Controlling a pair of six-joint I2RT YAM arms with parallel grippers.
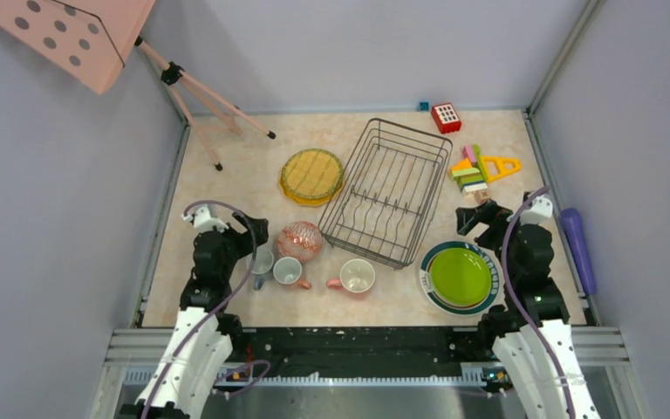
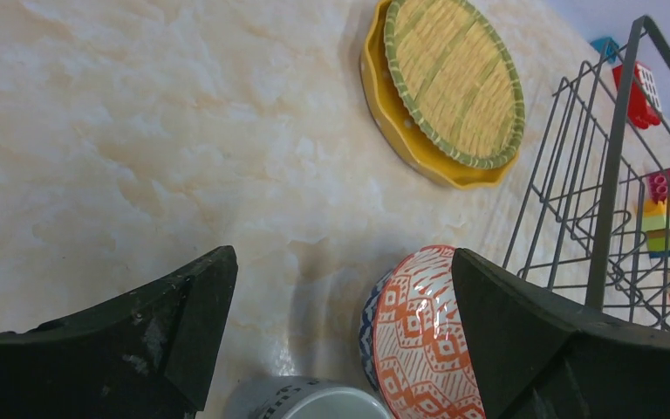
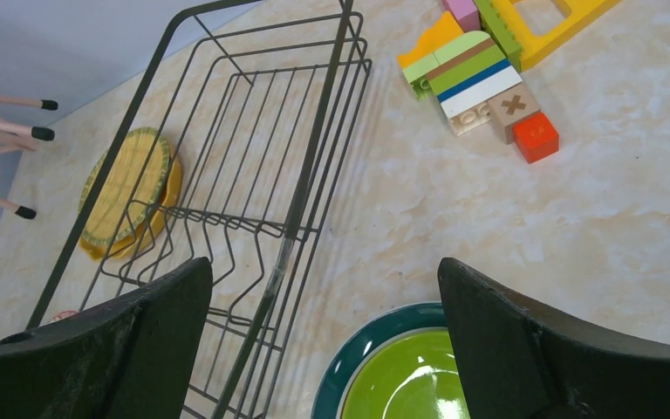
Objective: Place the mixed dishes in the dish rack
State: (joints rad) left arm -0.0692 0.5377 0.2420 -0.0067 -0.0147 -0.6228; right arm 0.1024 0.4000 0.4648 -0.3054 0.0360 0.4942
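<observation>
The dish rack [image 1: 388,192] sits mid-table, with the yellow ribbed plate [image 1: 311,176] just to its left. The patterned bowl [image 1: 300,241] and a pink mug [image 1: 355,276] lie toward the near edge. The lime-green plate [image 1: 460,277] rests on the green-rimmed plate [image 1: 428,260] toward the near right corner. The left gripper [image 2: 340,271] and right gripper [image 3: 323,266] both gape wide, holding nothing.
</observation>
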